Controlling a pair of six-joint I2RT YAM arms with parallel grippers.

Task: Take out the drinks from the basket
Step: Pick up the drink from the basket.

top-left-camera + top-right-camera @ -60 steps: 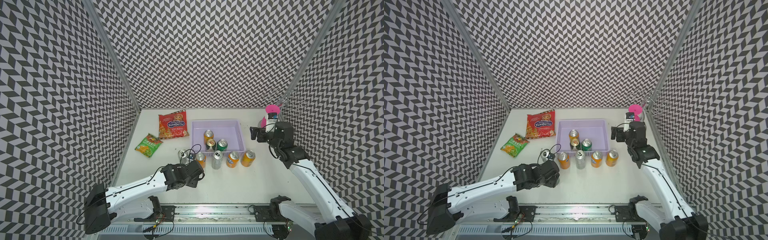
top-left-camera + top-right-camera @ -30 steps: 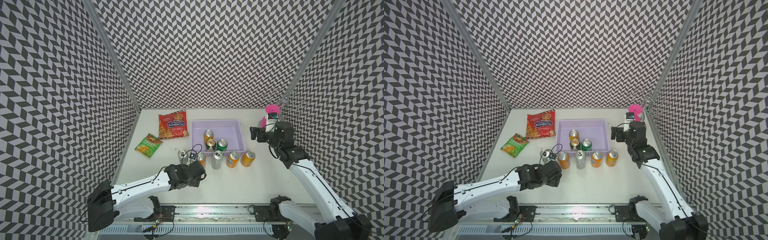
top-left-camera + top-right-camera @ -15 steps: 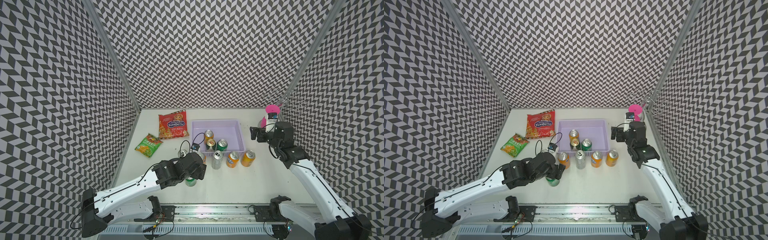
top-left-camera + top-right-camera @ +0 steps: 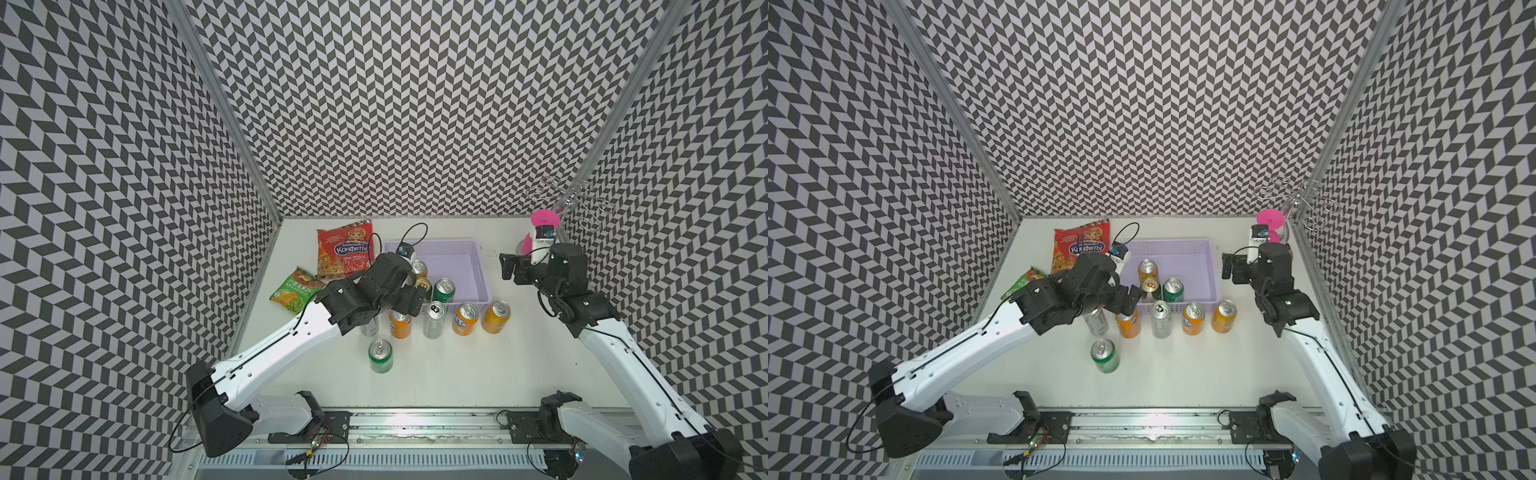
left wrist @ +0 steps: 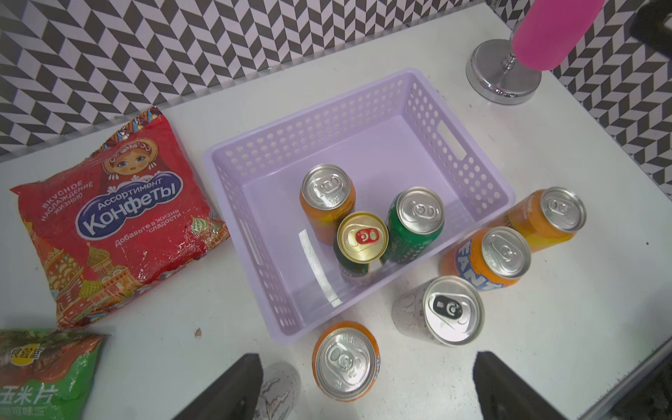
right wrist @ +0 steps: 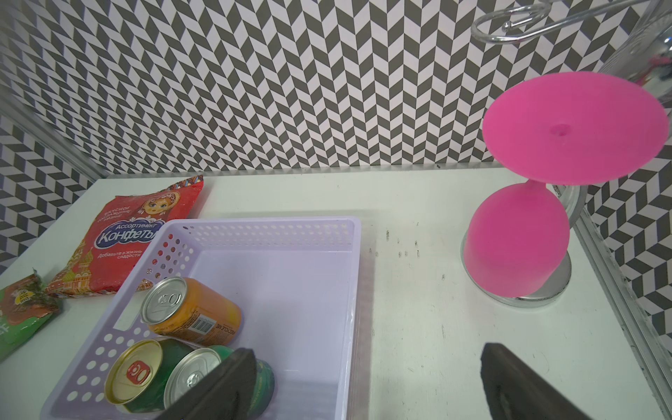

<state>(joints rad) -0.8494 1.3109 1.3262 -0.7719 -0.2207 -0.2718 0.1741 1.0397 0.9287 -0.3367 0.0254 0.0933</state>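
The lavender basket (image 4: 478, 266) (image 5: 309, 116) holds three drinks: an orange can (image 5: 327, 192), a dark green gold-topped can (image 5: 362, 236) and a green can (image 5: 416, 214). Along its near wall, on the table, stand several cans: a slim silver one (image 4: 369, 328) half under my left arm, an orange (image 4: 400, 324), a silver (image 4: 434, 318) and two more orange (image 4: 466, 318). A green can (image 4: 380, 355) stands alone nearer the front. My left gripper (image 4: 409, 301) (image 5: 367, 392) hangs open above that row's left end, holding nothing. My right gripper (image 4: 505, 268) (image 6: 363, 385) is open beside the basket's right wall.
A red candy bag (image 4: 344, 249) and a green snack bag (image 4: 296, 289) lie left of the basket. An upturned pink goblet (image 4: 544, 218) sits on a chrome stand (image 5: 503, 76) at the back right corner, behind my right wrist. Patterned walls close in on three sides.
My left gripper has opened wide, left the green can standing near the front, and lifted back toward the basket's near left corner. The right arm has not moved.
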